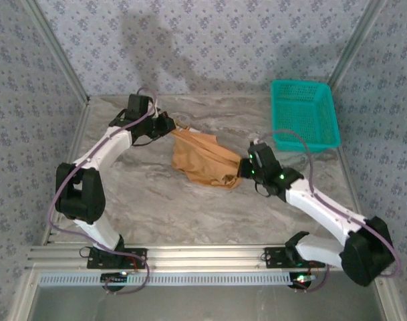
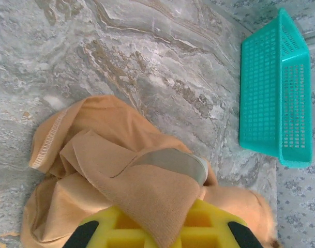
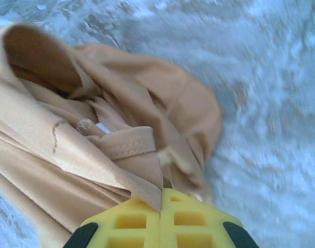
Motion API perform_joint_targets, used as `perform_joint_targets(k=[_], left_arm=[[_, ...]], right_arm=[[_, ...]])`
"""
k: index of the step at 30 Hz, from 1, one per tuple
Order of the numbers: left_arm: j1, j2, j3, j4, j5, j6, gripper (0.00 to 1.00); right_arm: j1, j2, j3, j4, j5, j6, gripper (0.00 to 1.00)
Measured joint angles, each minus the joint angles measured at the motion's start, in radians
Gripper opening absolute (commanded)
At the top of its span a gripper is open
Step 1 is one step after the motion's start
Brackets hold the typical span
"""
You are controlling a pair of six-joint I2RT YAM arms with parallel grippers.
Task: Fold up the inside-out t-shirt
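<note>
One grey patch (image 2: pixel 170 161) on t-shirt (image 2: pixel 95 170), left wrist view.

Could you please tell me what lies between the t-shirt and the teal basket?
Bare marble tabletop: in the left wrist view, nothing sits on the stretch between the t-shirt and the basket.

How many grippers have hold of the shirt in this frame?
2. The left gripper has its jaws shut on the t-shirt at its far left corner. The right gripper has its jaws shut on its near right edge.
</note>
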Motion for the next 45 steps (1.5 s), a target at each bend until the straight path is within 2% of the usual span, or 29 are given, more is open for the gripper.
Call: perform_joint_targets(k=[3, 6, 10, 13, 15, 17, 19, 22, 24, 26, 28, 29, 31, 33, 36, 38, 40, 42, 45], left_arm=[[-0.03, -0.002, -0.061, 0.021, 0.012, -0.008, 0.0], [-0.07, -0.002, -0.114, 0.026, 0.018, -0.016, 0.0], [-0.111, -0.002, -0.132, 0.04, 0.006, -0.014, 0.0], [-0.138, -0.006, -0.138, 0.044, -0.016, -0.003, 0.0], [-0.151, -0.022, -0.159, 0.043, -0.031, 0.005, 0.0], [-0.16, -0.049, -0.19, 0.042, -0.046, 0.011, 0.0], [-0.166, -0.088, -0.229, 0.041, -0.06, 0.014, 0.0], [-0.175, -0.144, -0.286, 0.043, -0.076, 0.019, 0.0], [-0.178, -0.168, -0.318, 0.047, -0.089, 0.019, 0.0], [-0.182, -0.176, -0.345, 0.05, -0.098, 0.02, 0.0], [-0.183, -0.175, -0.366, 0.051, -0.111, 0.02, 0.0], [-0.183, -0.175, -0.373, 0.051, -0.114, 0.02, 0.0], [-0.183, -0.175, -0.38, 0.05, -0.121, 0.023, 0.0], [-0.183, -0.175, -0.38, 0.05, -0.129, 0.031, 0.0], [-0.183, -0.176, -0.38, 0.036, -0.149, 0.046, 0.03], [-0.183, -0.182, -0.38, 0.021, -0.169, 0.058, 0.16], [-0.184, -0.2, -0.38, -0.003, -0.196, 0.07, 0.35], [-0.192, -0.227, -0.38, -0.026, -0.23, 0.081, 0.44], [-0.229, -0.277, -0.38, -0.056, -0.283, 0.091, 0.46]], right_arm=[[0.008, -0.03, -0.135, 0.006, -0.003, 0.067, 0.0], [0.008, -0.011, -0.175, -0.003, -0.004, 0.095, 0.0], [0.008, 0.002, -0.126, -0.036, -0.003, 0.08, 0.0], [0.015, 0.002, -0.05, -0.054, -0.003, 0.048, 0.12], [0.019, 0.002, 0.003, -0.06, -0.003, 0.028, 0.13], [0.026, -0.002, 0.032, -0.056, -0.001, 0.014, 0.1], [0.037, -0.017, 0.026, -0.051, 0.0, 0.003, 0.0], [0.07, -0.048, -0.039, -0.015, -0.012, 0.001, 0.0], [0.13, -0.063, -0.113, 0.037, -0.034, 0.001, 0.0], [0.222, -0.053, -0.178, 0.076, -0.057, 0.0, 0.1], [0.316, -0.01, -0.202, 0.081, -0.067, 0.004, 0.39], [0.344, 0.008, -0.202, 0.08, -0.064, 0.003, 0.48], [0.375, 0.02, -0.202, 0.079, -0.048, 0.005, 0.58], [0.368, 0.005, -0.199, 0.077, -0.025, 0.005, 0.61], [0.303, -0.023, -0.171, 0.05, -0.001, 0.005, 0.59], [0.22, -0.015, -0.129, 0.041, -0.007, 0.008, 0.55], [0.115, 0.038, -0.063, 0.041, -0.031, 0.008, 0.54], [0.039, 0.122, 0.015, 0.04, -0.058, 0.003, 0.54], [-0.014, 0.278, 0.147, 0.033, -0.107, -0.019, 0.54]])
